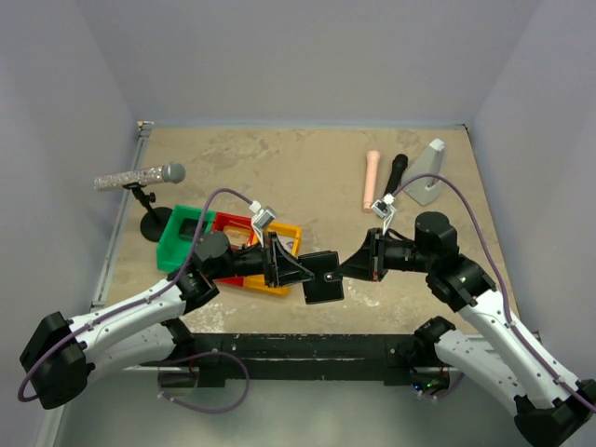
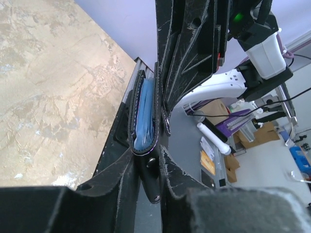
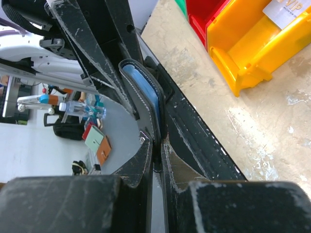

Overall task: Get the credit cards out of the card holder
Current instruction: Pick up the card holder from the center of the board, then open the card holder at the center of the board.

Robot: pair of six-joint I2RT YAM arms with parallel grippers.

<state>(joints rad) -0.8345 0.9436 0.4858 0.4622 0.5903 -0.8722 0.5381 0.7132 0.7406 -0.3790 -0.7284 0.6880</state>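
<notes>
Your right gripper (image 3: pixel 156 145) is clamped on the flat black bifold card holder with the pale blue lining (image 1: pixel 323 277). In the right wrist view both fingers press on one edge of it. Your left gripper (image 2: pixel 148 158) sits at the opposite edge, with a finger close on either side of the holder's small black side tab (image 2: pixel 153 180). I can't tell from the left wrist view whether that gripper is pressing yet or just flanking it. The card holder hangs off the sandy mottled tabletop (image 1: pixel 307 177), edge-on to both wrist cameras, between the two grippers near the front edge and just right of the yellow plastic bin (image 3: pixel 248 43). Blue lining shows between the black covers, and I can't make out whether any cards are in there. One silvery-grey card printed "VIP" (image 3: pixel 284 9) lies inside the yellow bin. The red bin (image 1: pixel 231 226) and green bin (image 1: pixel 182 240) are joined to the yellow one on its left. A glittery microphone on a black stand (image 1: pixel 140 177) is at far left. A pink cylinder (image 1: pixel 372 180), a black cylinder (image 1: pixel 396 172) and a grey wedge (image 1: pixel 428 172) sit at the back right, well apart from the grippers.
</notes>
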